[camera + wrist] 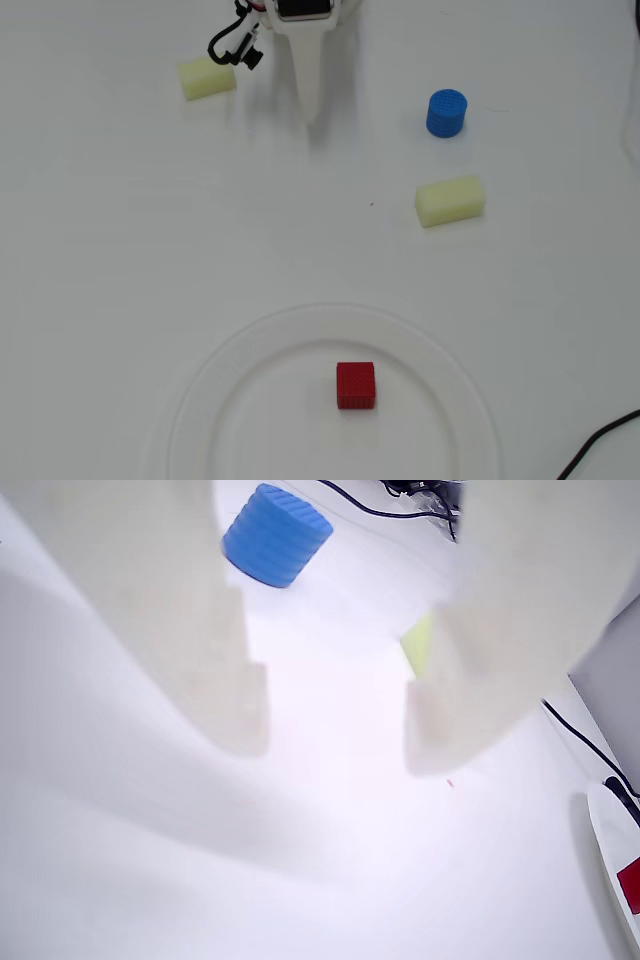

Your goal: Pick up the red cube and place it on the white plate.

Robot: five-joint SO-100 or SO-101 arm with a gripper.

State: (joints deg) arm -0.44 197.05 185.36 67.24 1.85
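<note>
Red cube (pixel 355 386) sits unlabelled on white plate (pixel 200 400).

red cube (pixel 355 385) off-centre on wht plate (pixel 200 400)

My white table (pixel 120 260) carried the plate (pixel 200 400). Beyond the plate lay a yellow block (pixel 451 200) and a blue cylinder (pixel 446 113); another yellow block (pixel 207 78) lay far beyond it.

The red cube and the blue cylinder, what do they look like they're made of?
Red cube: likely 3D-printed plastic, matte, with fine ribbing across its faces. Blue cylinder: probably the same, matte, with ridged lines around its side in the wrist view.
</note>
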